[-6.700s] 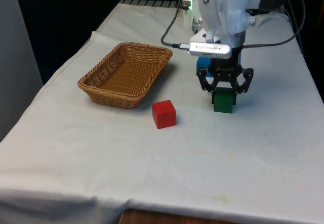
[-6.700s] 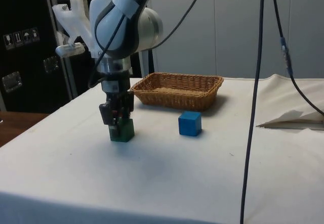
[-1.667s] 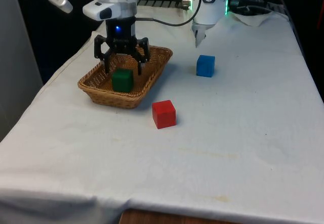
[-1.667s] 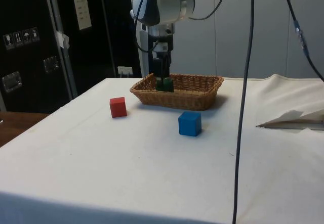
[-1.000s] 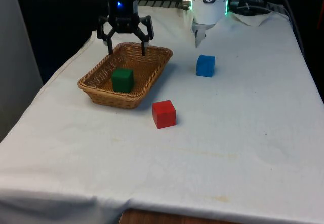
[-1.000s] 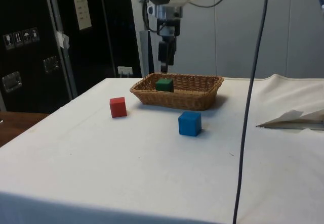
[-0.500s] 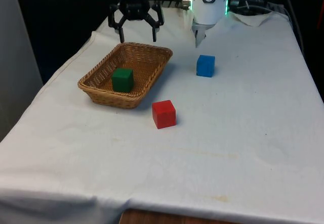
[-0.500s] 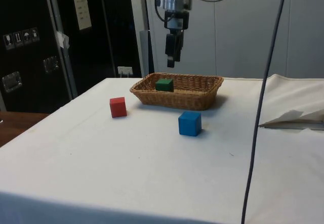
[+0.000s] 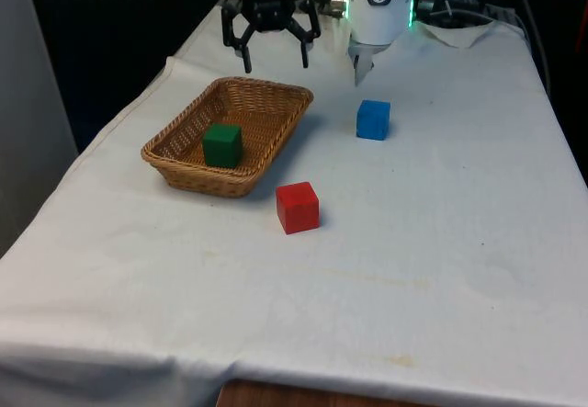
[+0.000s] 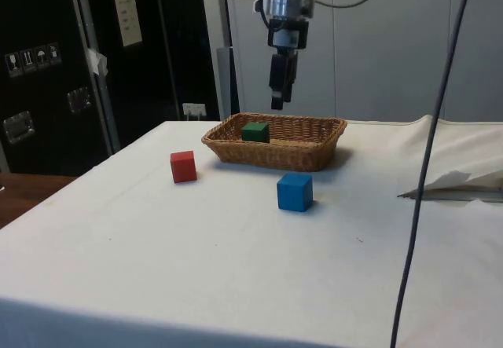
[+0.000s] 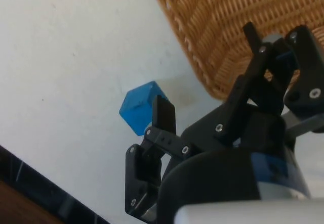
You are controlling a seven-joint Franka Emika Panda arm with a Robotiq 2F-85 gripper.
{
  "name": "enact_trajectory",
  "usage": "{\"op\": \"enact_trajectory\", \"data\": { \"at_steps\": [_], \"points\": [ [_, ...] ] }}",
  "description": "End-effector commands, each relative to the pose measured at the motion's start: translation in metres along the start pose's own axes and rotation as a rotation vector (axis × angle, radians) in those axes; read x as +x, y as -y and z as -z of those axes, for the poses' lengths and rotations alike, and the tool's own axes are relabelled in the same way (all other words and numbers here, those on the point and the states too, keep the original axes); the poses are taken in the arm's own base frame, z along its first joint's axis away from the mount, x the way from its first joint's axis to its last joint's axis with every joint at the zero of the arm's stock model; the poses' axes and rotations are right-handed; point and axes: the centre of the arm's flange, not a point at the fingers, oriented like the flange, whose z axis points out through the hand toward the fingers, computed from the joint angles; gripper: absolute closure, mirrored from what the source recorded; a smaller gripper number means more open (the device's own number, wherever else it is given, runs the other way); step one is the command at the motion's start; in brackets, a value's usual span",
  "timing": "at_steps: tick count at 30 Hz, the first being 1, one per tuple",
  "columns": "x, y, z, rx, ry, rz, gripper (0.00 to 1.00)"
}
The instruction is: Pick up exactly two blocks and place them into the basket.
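A green block [image 9: 222,144] [image 10: 255,132] lies inside the wicker basket [image 9: 170,152] [image 10: 275,153]. On the cloth near the basket's front corner sits a red block [image 9: 298,207] [image 10: 183,166]. A blue block [image 9: 372,119] [image 10: 295,192] [image 11: 137,107] stands apart towards the front view's right. My gripper [image 9: 276,62] [image 10: 277,104] [image 11: 207,75] hangs open and empty, high above the basket's far end. In the wrist view the basket's far edge [image 11: 238,27] and the blue block lie below the spread fingers.
The robot's white base [image 9: 379,7] stands at the table's far end, just behind the blue block. A cable [image 10: 420,175] hangs down across the side view. Crumpled cloth [image 10: 456,183] lies at the table's far corner.
The open gripper has risen from above the green block and drifted towards the front view's right, over the basket's far end. The green block has gone into the basket; the other blocks have not moved.
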Motion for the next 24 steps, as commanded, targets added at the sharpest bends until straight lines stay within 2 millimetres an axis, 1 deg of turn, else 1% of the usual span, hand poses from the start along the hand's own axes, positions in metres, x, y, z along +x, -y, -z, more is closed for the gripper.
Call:
{"op": "enact_trajectory", "data": {
  "at_steps": [1,2,8,10,12,17,18,19,24],
  "points": [
    [-0.003,0.004,-0.002,-0.012,0.001,-0.003,0.00],
    [-0.003,0.004,-0.002,-0.012,0.001,-0.003,0.00],
    [-0.014,0.022,-0.009,0.005,0.001,0.000,0.00],
    [-0.014,0.020,-0.006,0.023,0.000,0.002,0.00],
    [-0.017,0.030,-0.014,0.005,0.008,0.003,0.00],
    [-0.019,0.040,-0.022,0.000,0.018,0.009,0.00],
    [-0.019,0.040,-0.018,0.022,0.014,0.012,0.00],
    [-0.020,0.044,-0.025,-0.003,0.024,0.010,0.00],
    [-0.021,0.055,-0.032,-0.010,0.036,0.017,0.00]
  ]
}}
